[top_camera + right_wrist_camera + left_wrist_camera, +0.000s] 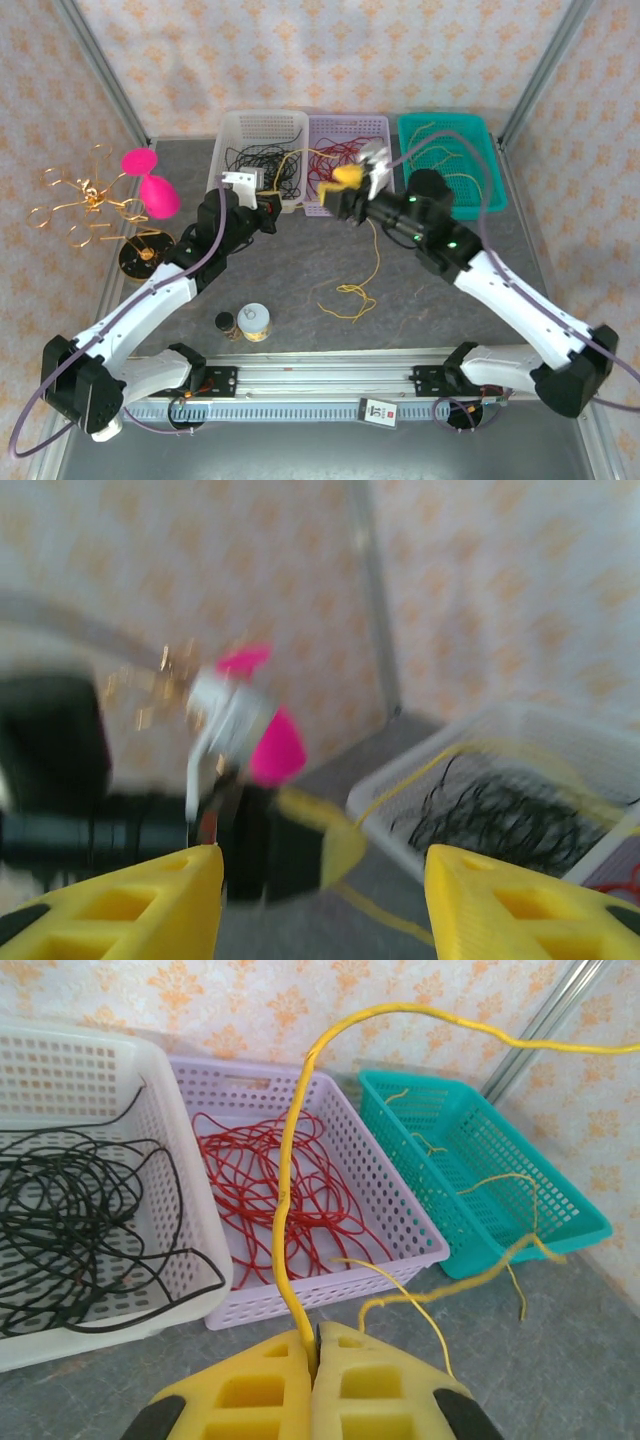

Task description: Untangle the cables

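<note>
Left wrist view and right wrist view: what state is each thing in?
left pincer, shut on the yellow cable
right pincer, open, fingers wide apart
white basket, holds loose black cables
lilac basket, holds loose red cables
teal basket, holds a few yellow strands

Grey tabletop (290,270) mostly free in the middle
White perforated plastic basket (262,128), lilac basket (350,125), teal basket (455,122) close the back; gold looped-wire ornament (88,195) at left; thin yellow cable (355,291) mid-table.

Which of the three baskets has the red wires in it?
The lilac basket in the middle holds the red wires. The white basket holds black wires, and the teal basket holds yellow wires.
</note>
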`<state>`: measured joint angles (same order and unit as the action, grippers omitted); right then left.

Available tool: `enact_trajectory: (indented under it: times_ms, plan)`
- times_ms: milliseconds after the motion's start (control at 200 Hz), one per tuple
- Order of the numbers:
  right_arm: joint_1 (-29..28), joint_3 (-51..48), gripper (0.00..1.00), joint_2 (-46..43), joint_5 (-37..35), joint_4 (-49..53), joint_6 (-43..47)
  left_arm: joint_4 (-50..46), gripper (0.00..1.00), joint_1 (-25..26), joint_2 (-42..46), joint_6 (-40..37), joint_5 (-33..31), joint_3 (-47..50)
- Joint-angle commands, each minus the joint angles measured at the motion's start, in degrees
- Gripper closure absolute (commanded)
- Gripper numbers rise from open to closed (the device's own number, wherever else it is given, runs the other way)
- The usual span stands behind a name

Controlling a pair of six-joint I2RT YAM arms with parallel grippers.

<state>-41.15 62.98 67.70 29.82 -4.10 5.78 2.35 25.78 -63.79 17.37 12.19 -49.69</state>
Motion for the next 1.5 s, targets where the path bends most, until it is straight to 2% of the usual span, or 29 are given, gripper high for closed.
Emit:
enact_trajectory:
  times_ms: [0,140,270,415,581,716,841,936,1016,1056,1106,1151,1201,1271,1386,1497]
  plan:
    - [-1.05,-5.84,0.44,2.57,7.24,-3.96,21.33,0.45,1.00,0.15,0.43,2.94,3.34,-3.10]
    - [-1.04,-6.43,0.43,7.47,5.47,-8.76,30.58,-1.65,1.00,0.21,1.11,5.25,4.27,-3.74]
    - [-1.44,-5.76,0.45,11.96,3.35,-13.48,33.70,-3.18,1.00,0.16,1.21,7.23,4.94,-4.29]
    - [-3.19,-8.12,0.47,11.93,-0.92,-19.79,37.99,-4.36,1.00,0.23,1.43,8.09,4.33,-4.14]
    - [-3.24,-6.69,0.47,14.70,-3.59,-20.02,39.54,-3.02,1.00,0.17,1.52,9.82,5.56,-3.55]
    - [-3.24,-3.50,0.47,18.79,-2.72,-14.87,41.03,-2.36,1.00,0.16,1.70,10.71,5.34,-3.52]
    - [-3.23,-3.35,0.49,21.43,-5.47,-16.47,41.83,-2.26,1.00,0.19,1.84,11.24,5.72,-3.74]
    - [-3.22,-2.33,0.58,22.73,-6.17,-17.22,41.86,-2.33,1.00,0.22,1.83,11.47,5.92,-3.53]
    - [-3.22,-1.65,0.91,23.02,-6.18,-17.39,41.56,-2.74,1.00,0.16,1.75,11.46,5.31,-3.50]
    - [-3.23,-1.55,1.00,22.79,-6.18,-17.38,41.13,-3.02,1.00,0.23,1.66,11.55,4.99,-3.45]
    - [-3.23,-1.67,1.00,21.96,-5.92,-16.95,40.45,-3.18,0.88,0.23,1.43,11.79,4.51,-3.53]
    - [-3.07,-1.53,1.00,21.21,-5.94,-16.18,38.79,-3.20,0.71,0.15,1.30,11.99,4.22,-3.53]
    - [-2.37,-0.07,1.00,20.71,-5.79,-12.82,36.13,-2.44,0.60,0.23,1.30,11.86,4.38,-3.41]
    - [-1.00,1.61,1.00,20.10,-6.75,-7.78,33.25,-0.94,0.51,0.19,2.09,11.72,3.66,-2.50]
    - [2.93,1.36,1.00,17.75,-8.60,-4.89,29.46,2.89,0.34,0.23,5.00,11.03,2.50,-0.09]
    - [8.44,2.64,1.00,15.58,-12.98,-2.91,25.73,5.92,0.32,0.19,8.26,10.92,1.53,2.39]
